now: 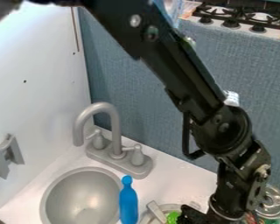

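Observation:
The black gripper (196, 215) hangs at the bottom edge, right of centre, partly cut off by the frame. Just left of it is a bright green object (173, 217) in a round grey metal-looking dish (146, 217), with a flat grey piece (156, 211) slanting over the dish's left side. An upright-looking blue bottle (129, 202) is farther left, by the sink's right rim. To the right of the gripper stands a metal can (272, 202). Whether the gripper holds anything cannot be seen.
A round grey sink (82, 197) lies at lower left, with a curved grey faucet (115, 124) and two knobs behind it. A white wall (34, 83) bounds the left. A blue-grey panel (148, 105) rises behind, and a stove (239, 16) is beyond it.

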### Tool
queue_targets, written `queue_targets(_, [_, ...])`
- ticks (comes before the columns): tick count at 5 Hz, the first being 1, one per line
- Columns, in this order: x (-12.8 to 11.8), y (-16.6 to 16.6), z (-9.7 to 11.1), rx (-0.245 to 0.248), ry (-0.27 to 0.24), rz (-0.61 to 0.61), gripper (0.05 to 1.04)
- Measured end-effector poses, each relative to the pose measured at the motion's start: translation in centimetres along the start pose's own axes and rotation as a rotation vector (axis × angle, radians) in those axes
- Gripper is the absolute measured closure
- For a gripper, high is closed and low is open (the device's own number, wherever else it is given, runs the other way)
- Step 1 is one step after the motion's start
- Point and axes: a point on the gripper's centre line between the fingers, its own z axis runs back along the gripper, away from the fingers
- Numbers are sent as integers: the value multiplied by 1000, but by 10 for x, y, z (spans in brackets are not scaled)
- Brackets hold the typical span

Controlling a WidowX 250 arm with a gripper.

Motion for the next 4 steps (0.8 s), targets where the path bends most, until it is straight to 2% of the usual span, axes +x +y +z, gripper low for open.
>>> queue_targets(1, [5, -6, -5, 11, 1, -7, 83])
queue_targets(2, [8, -13, -8, 14, 1, -24, 139])
queue_targets(4, [12, -19, -14, 42, 6, -19, 718])
